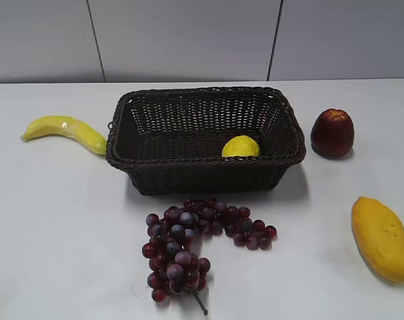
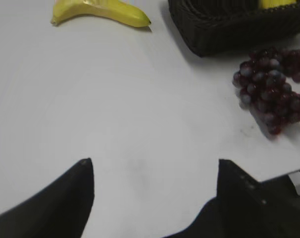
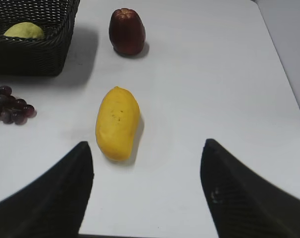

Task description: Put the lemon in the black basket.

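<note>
The lemon (image 1: 241, 147) lies inside the black basket (image 1: 202, 162), near its front right corner. It also shows in the right wrist view (image 3: 23, 30), inside the basket (image 3: 36, 54). The left wrist view shows the basket's corner (image 2: 224, 34) and a sliver of the lemon (image 2: 276, 4). My left gripper (image 2: 155, 166) is open and empty above bare table, well away from the basket. My right gripper (image 3: 146, 148) is open and empty above the table beside the mango. Neither gripper shows in the exterior view.
A banana (image 1: 65, 130) lies left of the basket. A bunch of dark red grapes (image 1: 192, 243) lies in front of it. A dark red apple-like fruit (image 1: 333, 132) stands to its right. A mango (image 1: 382, 237) lies at the front right, and shows in the right wrist view (image 3: 117, 123).
</note>
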You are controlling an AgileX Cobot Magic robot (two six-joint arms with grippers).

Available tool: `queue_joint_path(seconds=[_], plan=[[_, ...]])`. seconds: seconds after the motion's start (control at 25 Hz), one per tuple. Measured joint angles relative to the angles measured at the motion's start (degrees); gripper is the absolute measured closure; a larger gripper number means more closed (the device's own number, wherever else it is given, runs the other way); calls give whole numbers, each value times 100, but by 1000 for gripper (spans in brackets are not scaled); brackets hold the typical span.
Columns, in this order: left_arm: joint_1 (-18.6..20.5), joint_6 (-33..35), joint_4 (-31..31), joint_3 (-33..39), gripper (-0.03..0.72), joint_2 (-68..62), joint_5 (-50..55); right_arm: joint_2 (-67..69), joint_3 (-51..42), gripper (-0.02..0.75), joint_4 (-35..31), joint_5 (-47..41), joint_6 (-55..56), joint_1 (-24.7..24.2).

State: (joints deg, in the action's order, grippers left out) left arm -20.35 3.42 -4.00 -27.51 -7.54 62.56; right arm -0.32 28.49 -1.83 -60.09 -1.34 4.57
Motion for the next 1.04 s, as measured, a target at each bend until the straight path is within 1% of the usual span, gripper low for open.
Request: queue_joint_path(seconds=[0.08,0.16,0.2,0.28,0.4,0.56,1.04], plan=[[329,0,0,0,100,226,0,0,0,183,0,0,0,0],[747,0,-2,0,100,424,0,0,0,183,0,0,0,0],[1018,0,-7,0,100,525,0,0,0,183,0,0,0,0],[1413,0,-6,0,100,698,0,0,0,183,0,0,0,0],[1833,0,-6,0,100,769,4,0,0,183,0,0,0,0],[1958,0,-21,0,102,782,4,0,0,183,0,0,0,0],[1965,0,-21,0,103,782,4,0,0,183,0,0,0,0]])
